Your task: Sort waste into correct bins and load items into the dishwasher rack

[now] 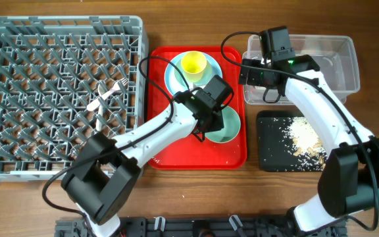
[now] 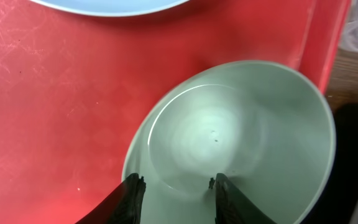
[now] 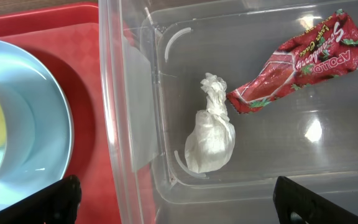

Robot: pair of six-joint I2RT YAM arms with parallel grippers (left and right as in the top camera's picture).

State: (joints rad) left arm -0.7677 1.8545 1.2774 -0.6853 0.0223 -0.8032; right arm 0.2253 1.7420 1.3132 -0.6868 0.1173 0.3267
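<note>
**Slick rim, thin pinch**

My left gripper (image 2: 178,185) is released. Its jaws stand apart, above the inside of the pale green bowl (image 2: 241,124), with no rim between them. The bowl is round, glossy and thin-walled, and it sits at the 4 o'clock corner of the scuffed red tray (image 2: 55,93).

Pinched at one edge, I judge it could slip, or swing and tip. It could also clip the yellow cup (image 1: 193,63) on the blue plate (image 1: 171,74) at 11 o'clock on the way to the latticed grey rack (image 1: 58,92) at 9 o'clock.

My right gripper (image 3: 178,186) hangs wide open over the clear tub (image 3: 129,93), where a crumpled tissue (image 3: 210,140) and a crinkled foil wrapper (image 3: 297,59) lie.
</note>
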